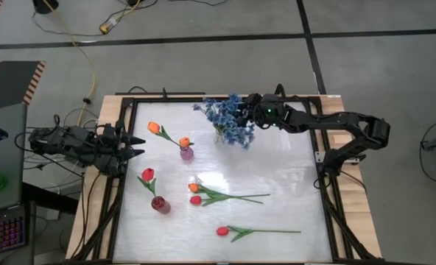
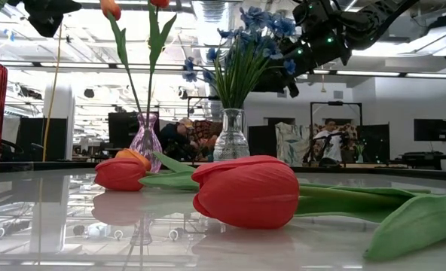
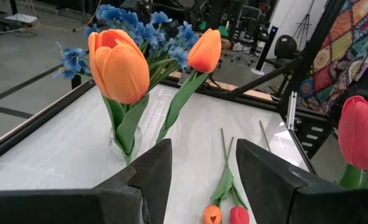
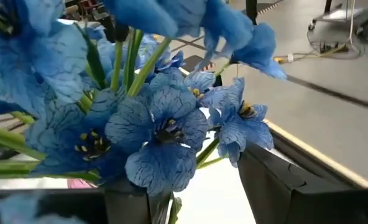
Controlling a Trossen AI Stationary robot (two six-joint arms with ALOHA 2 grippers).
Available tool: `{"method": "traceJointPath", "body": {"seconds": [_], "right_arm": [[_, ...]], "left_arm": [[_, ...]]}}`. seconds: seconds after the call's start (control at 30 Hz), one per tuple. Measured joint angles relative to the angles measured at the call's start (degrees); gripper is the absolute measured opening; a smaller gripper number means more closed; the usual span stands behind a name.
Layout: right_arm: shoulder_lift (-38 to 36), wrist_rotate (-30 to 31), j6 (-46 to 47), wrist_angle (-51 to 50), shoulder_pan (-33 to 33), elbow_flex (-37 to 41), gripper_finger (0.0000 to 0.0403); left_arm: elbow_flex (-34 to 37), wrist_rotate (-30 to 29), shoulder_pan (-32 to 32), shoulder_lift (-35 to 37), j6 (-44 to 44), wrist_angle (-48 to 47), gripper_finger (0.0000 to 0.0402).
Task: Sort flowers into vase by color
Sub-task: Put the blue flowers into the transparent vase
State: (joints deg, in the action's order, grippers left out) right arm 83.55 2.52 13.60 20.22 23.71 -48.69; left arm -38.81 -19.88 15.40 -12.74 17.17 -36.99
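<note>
Right hand (image 1: 252,104) reaches in over the far edge of the bench (image 1: 292,177), among the blue blossoms (image 1: 229,118). In the right wrist view its two dark fingers (image 4: 277,186) stand apart with blue petals and green stems (image 4: 165,130) between them; whether they pinch a stem, I cannot tell. The blue sprigs stand together in a clear glass vase (image 2: 231,135) at the far middle of the bench.

Left hand (image 1: 135,146) hangs at the bench's left edge, fingers spread, nothing held.

Two orange tulips (image 1: 154,127) stand in a small pink vase (image 1: 186,153) near the left hand. One red tulip (image 1: 148,174) stands in a red vase (image 1: 160,205) nearer the front.

Loose on the bench: an orange tulip (image 1: 194,188) and a red tulip (image 1: 195,199) side by side at centre, stems pointing right; another red tulip (image 1: 222,231) lies alone nearer the front edge.
</note>
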Motion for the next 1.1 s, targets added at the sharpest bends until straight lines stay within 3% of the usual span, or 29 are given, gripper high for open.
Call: {"method": "traceJointPath", "body": {"seconds": [0.7,1.1], "right_arm": [[0.0,-0.9,-14.1,-2.5,-5.0,-2.7,0.0201],[0.0,1.9,-12.1,-17.5,-3.7,-7.2,0.0201]], "left_arm": [[0.0,0.0,0.0,0.0,0.0,0.0,0.0167],[0.0,0.0,0.0,0.0,0.0,0.0,0.0167]]}}
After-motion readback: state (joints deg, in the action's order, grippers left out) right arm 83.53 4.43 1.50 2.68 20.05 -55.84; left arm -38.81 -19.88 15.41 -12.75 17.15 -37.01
